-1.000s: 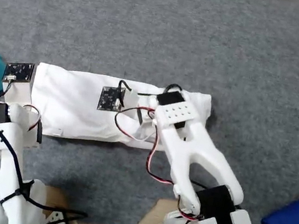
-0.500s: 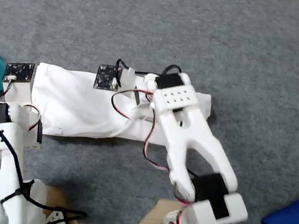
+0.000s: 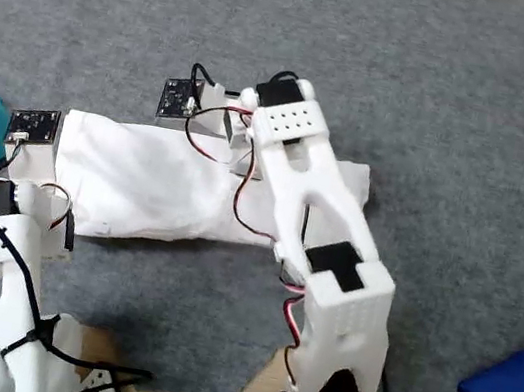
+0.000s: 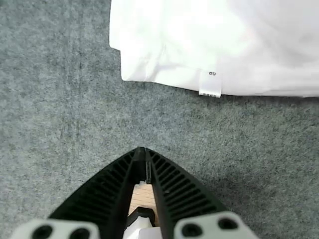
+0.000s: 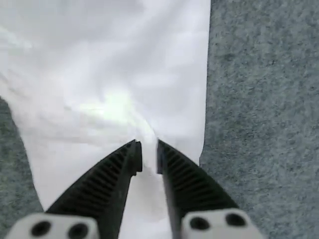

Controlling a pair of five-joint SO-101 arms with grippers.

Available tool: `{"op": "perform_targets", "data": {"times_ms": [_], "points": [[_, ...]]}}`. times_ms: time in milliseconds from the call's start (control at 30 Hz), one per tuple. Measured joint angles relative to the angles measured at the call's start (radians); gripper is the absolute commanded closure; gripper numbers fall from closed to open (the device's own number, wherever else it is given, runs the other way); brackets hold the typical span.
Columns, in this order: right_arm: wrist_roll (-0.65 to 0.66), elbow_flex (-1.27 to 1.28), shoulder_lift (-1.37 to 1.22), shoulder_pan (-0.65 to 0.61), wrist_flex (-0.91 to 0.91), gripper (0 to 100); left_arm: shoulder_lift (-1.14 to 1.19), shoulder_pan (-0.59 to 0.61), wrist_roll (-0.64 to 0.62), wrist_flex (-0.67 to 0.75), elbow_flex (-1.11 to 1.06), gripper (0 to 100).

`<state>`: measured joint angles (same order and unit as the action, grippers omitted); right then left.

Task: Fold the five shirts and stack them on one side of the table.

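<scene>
One label (image 4: pixel 210 85) on white shirt (image 4: pixel 214 35)

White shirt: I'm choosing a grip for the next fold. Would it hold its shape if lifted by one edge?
Probably not: the white shirt lies limp and creased, so a lifted edge would likely droop. It looks thin, so probably light. Pushed, it may bunch rather than slide, since the grey table cover looks rough.
</scene>
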<state>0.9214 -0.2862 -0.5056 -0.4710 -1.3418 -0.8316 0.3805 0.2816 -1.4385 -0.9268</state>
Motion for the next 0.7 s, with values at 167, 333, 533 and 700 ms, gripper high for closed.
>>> {"op": "perform_targets", "data": {"times_ms": [167,333,533,700], "points": [[-0.009,-0.054,-0.006,0.009,-0.048,77.1,0.000,0.000,0.000,0.000,0.000,98],[-0.064,-0.129,-0.005,0.072,-0.172,84.8,0.000,0.000,0.000,0.000,0.000,98],[-0.097,-0.083,0.101,0.089,-0.278,98.4,0.000,0.000,0.000,0.000,0.000,98],[-0.157,0.061,0.206,0.091,-0.261,99.3,0.000,0.000,0.000,0.000,0.000,98]]}}
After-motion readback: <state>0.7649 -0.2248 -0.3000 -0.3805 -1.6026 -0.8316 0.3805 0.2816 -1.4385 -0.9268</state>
